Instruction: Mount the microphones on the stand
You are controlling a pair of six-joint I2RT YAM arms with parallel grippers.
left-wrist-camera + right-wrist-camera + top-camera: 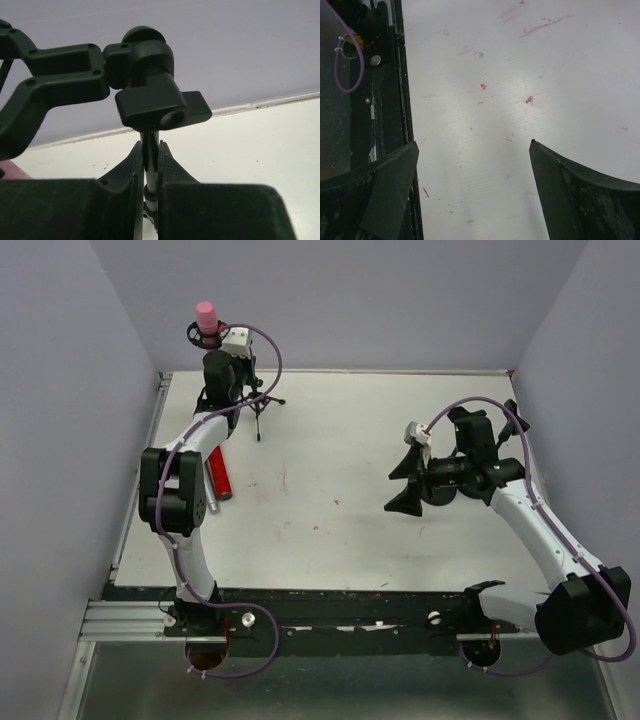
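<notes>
Your left tool (151,160) is pinching the stand's (262,405) thin upright rod (150,140) just under the black swivel clamp (157,102), with both fingers (167,172) pressing on it from either side. The stand is sitting at the far-left corner of the surface (400,560). The pink microphone (206,315) is standing upright in the ring holder (193,336) at the top of the stand, above the left tool (225,375). The red microphone (218,472) is lying flat on the surface near the left edge, just beside the left arm's elbow link. A silver-grey piece (213,506) is showing at its near end, mostly hidden by the arm, and I can't tell what it is. Your right tool (400,485) is hovering over the right half of the surface, well apart from the stand, with fingers (580,200) spread wide and gripping nothing. Under it only bare surface with red scuffs is showing.
</notes>
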